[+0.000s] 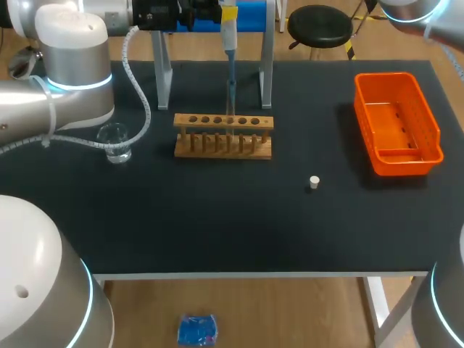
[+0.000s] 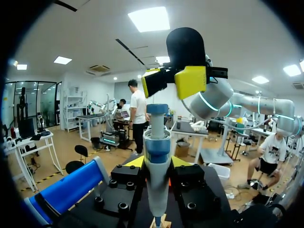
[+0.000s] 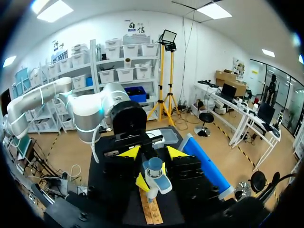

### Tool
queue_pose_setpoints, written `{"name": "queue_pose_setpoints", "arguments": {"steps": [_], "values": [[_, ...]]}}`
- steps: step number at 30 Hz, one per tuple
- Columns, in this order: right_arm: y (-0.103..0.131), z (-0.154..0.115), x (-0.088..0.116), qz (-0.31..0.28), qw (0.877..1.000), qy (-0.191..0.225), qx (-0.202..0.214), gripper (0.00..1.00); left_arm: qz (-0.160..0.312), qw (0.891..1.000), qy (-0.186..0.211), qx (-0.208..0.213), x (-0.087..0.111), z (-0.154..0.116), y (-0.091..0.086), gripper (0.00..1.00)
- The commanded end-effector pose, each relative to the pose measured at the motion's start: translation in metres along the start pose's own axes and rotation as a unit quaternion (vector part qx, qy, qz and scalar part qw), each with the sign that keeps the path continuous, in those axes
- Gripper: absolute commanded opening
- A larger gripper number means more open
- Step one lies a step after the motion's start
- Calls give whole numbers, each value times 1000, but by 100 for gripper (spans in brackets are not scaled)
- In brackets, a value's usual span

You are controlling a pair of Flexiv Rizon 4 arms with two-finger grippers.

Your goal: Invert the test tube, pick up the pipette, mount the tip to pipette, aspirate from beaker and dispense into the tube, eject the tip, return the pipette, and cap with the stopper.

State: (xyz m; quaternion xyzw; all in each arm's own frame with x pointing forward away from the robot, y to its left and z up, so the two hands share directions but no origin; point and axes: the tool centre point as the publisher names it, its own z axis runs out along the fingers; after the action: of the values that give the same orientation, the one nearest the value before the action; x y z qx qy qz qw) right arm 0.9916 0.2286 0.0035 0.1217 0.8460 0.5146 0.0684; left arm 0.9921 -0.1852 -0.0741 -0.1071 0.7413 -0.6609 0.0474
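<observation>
The pipette stood vertical, tip pointing down at the rack, pinched by the left gripper. The right gripper hung above its plunger, partly open, and whether it was still moving could not be told.

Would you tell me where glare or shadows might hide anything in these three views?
Head view: even light, no hard shadows on the table; the glass beaker catches small highlights. Left wrist view: ceiling panels glare, yet the pipette is evenly lit. Right wrist view: ceiling lights glare overhead; the pipette shows plainly.
</observation>
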Motion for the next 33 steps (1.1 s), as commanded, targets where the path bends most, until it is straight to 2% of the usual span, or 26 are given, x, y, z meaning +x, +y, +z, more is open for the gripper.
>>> {"name": "queue_pose_setpoints", "arguments": {"steps": [1,6,11,16,22,31,33], "values": [[-3,-24,10,-4,1000,-7,-8,100,0,1000,0,-1,0,0,-1,0],[-16,-54,15,-4,1000,-18,-19,100,0,1000,0,-1,0,0,-1,0],[-49,-80,21,12,999,-27,-27,100,0,1000,0,-1,0,0,-1,0],[-84,-95,32,-2,999,-26,-39,100,0,1000,0,-1,0,0,-1,0],[-128,-96,44,-3,998,-27,-49,100,0,1000,0,-1,0,0,-1,0],[-184,-78,47,6,997,-26,-66,100,0,1000,0,-1,0,0,-1,0],[-196,-70,46,7,998,-31,-60,100,0,1000,0,-1,0,0,-1,0]]}}
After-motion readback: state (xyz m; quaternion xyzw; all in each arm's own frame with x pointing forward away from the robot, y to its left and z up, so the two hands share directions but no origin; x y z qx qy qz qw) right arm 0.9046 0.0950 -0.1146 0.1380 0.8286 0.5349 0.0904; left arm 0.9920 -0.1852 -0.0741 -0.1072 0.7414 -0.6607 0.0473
